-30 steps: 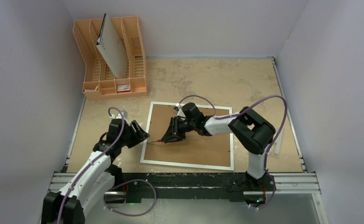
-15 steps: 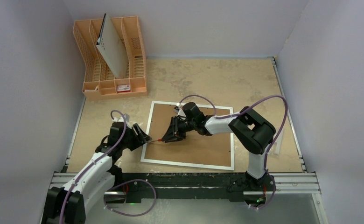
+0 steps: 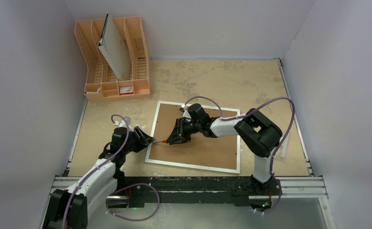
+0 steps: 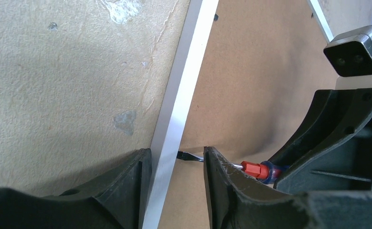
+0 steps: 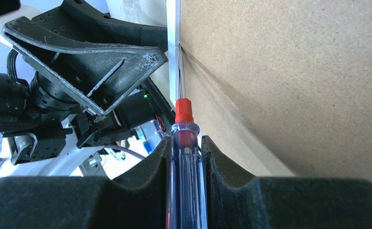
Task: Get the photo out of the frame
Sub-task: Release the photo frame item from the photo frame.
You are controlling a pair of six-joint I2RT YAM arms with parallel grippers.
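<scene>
The frame point(image 3: 193, 166) lies face down on the table, brown fibreboard back point(image 3: 208, 143) up inside a narrow white border point(image 4: 189, 71). The photo is hidden under that back. My right gripper point(image 3: 175, 137) is shut on a screwdriver point(image 5: 184, 112) with a clear blue handle and red collar. The screwdriver's flat tip sits at the seam between the back and the left border point(image 5: 173, 28). My left gripper point(image 4: 177, 155) is open, one finger on each side of that left border, beside the screwdriver point(image 4: 255, 168). In the top view the left gripper point(image 3: 149, 140) is at the frame's left edge.
An orange plastic rack point(image 3: 127, 90) stands at the back left with a grey-white perforated board point(image 3: 113, 50) leaning in it. Metal rails point(image 3: 198, 183) run along the near edge. Grey walls close in both sides and the back.
My left gripper has moved right onto the frame's left border and its jaws have narrowed. The frame has shifted slightly. The right gripper and screwdriver have barely moved.
</scene>
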